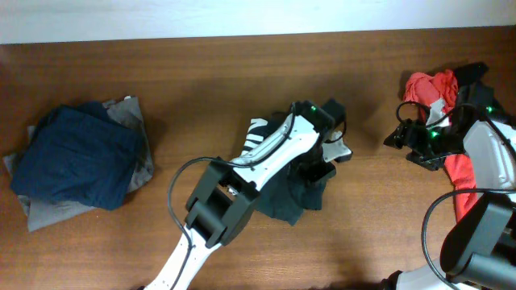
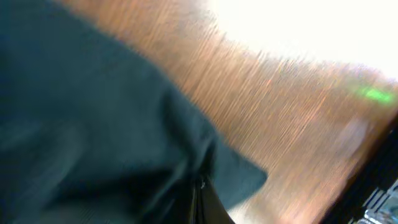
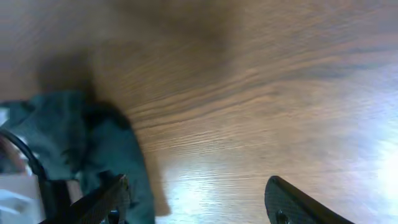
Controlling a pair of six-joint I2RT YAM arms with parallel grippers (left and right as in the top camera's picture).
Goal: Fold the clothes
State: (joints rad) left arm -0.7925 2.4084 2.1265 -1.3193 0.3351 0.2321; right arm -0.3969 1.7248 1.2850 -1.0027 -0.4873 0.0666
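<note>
wood table (image 1: 201, 80), pale strip (image 1: 242, 16) behind it
reddish-brown top, grain running left to right in overhead view, filling nearly the whole frame. narrow off-white strip along the far edge, full width, a bit wider at the left end than the right. same wood in both wrist views. left wrist: blurred and streaked, blown-out white glare at upper right. right wrist: clearer grain lines slanting across, soft bright reflection at lower middle and at the right edge, darker shading at upper left.
</note>
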